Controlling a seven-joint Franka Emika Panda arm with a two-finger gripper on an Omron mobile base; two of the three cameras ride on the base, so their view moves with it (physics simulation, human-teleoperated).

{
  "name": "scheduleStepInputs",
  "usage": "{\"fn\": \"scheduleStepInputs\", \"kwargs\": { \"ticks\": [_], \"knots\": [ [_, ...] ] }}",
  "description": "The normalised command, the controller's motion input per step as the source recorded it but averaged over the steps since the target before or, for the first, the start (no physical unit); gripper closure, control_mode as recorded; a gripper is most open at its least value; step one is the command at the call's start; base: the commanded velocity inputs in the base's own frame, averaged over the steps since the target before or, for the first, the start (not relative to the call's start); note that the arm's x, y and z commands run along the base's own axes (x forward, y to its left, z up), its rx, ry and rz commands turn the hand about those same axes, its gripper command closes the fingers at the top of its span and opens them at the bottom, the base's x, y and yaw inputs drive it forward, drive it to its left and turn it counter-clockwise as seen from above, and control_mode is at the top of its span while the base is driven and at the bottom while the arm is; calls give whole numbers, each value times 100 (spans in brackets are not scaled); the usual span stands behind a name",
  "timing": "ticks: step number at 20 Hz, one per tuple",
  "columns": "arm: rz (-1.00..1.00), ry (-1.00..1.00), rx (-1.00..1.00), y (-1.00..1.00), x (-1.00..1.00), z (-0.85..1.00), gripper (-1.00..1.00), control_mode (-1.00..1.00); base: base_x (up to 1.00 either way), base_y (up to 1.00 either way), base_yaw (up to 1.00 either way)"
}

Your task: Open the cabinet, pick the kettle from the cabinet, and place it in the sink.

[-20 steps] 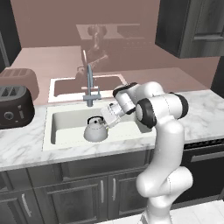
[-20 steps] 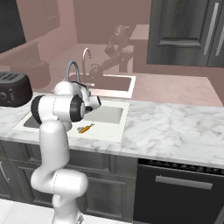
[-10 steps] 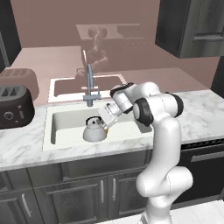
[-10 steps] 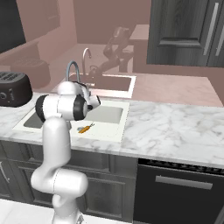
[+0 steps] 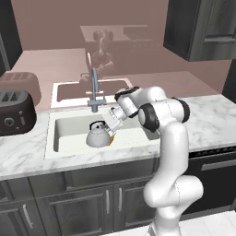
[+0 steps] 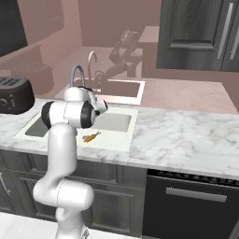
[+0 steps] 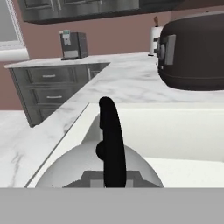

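**Kettle above the basin, claw clenched at its handle**

White marble counter point(image 5: 27, 154) runs along a dusty-pink wall, with the wide off-white sink point(image 5: 69, 125) sunk into it beneath a tall silver-grey faucet point(image 5: 94, 90). Above the basin hangs the small squat silver-grey kettle point(image 5: 98, 137) with its thin black loop handle. It hangs directly below and in front of the claw point(image 5: 110, 130), which is clenched tight at that handle; the hand view shows the loop rising upright from the dome, edge-on to the camera. Lowering the kettle into the sink, release and a straight lift away look like what remains. A dark brown toaster point(image 5: 16, 111) stands on the counter left of the sink. No readable writing or brand appears anywhere.
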Motion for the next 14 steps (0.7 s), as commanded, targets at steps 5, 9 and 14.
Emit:
{"fn": "scheduleStepInputs", "kwargs": {
  "ticks": [5, 9, 14],
  "knots": [
    [0, 0, 0, 6, 13, -6, 100, -100, 0, 0, 0],
    [0, 0, 0, 6, 22, -9, 100, -100, 0, 0, 0],
    [0, 0, 0, 0, 30, -6, 100, -100, 0, 0, 0]
  ]
}}
